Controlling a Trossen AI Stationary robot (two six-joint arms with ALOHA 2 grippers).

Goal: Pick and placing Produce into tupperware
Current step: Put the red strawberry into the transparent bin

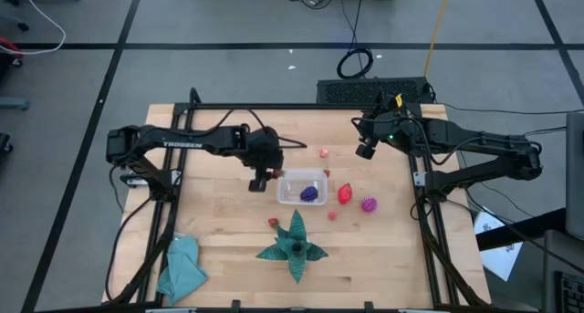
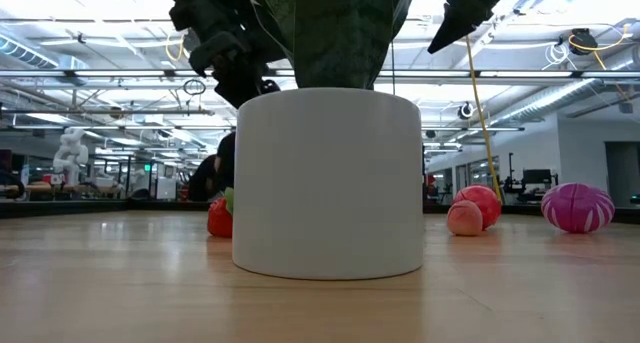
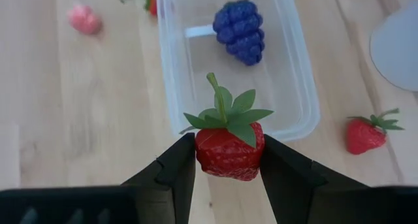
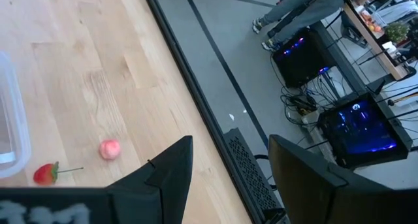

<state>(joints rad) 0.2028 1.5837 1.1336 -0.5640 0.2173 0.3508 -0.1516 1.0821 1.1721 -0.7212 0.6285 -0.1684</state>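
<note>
Item: red plastic strawberry with green leaf cap [image 3: 228, 149], clenched between my left gripper's [image 1: 260, 180] fingers [image 3: 175, 168], carried just beside the clear rectangular plastic tupperware [image 3: 297, 87] so it can drop in with the purple grape cluster [image 3: 240, 31]. Right gripper [image 4: 228, 165]: released, empty, parked clear above the worktop's [image 1: 219, 231] far edge.

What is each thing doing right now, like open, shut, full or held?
left gripper: shut on a strawberry, beside the container.
right gripper: open, holding nothing, above the table's far edge.
clear container: lidless, holding only purple grapes.
teal cloth: crumpled at the table's corner.
</note>
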